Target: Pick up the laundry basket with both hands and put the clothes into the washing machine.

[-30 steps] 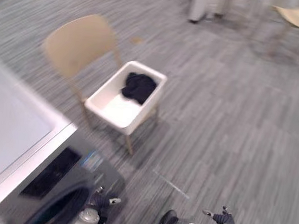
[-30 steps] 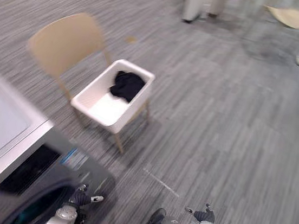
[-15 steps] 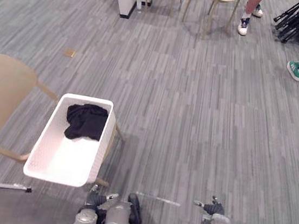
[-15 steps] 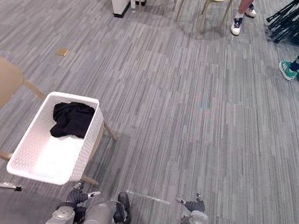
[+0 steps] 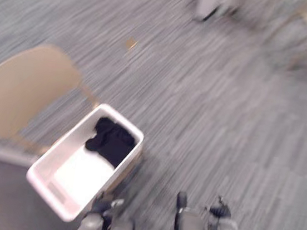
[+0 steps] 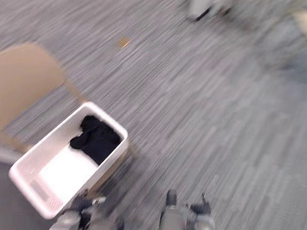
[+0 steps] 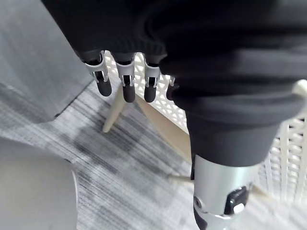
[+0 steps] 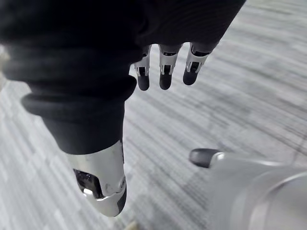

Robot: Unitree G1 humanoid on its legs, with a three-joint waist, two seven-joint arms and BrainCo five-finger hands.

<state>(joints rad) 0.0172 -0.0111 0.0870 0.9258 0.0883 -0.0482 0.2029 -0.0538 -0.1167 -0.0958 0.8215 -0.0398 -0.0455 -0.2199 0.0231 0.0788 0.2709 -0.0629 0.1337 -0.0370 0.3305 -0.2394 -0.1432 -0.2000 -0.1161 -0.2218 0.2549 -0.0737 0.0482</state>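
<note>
Left hand [image 7: 125, 86], right hand [image 8: 165, 72] hang loose-fingered — basket [image 5: 77, 176] on chair [image 5: 22, 85], clothes [image 5: 111, 142] inside.

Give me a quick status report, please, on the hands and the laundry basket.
Left hand open, right hand open, both empty. Laundry basket on chair, black clothes inside, ungrasped. Chair back rises at its left.

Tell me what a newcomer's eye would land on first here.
A white laundry basket sits on a tan chair at the lower left of the head view, with a black heap of clothes at its far end. The left robot hand and right robot hand hang open and empty, the left one close beside the basket.
</note>
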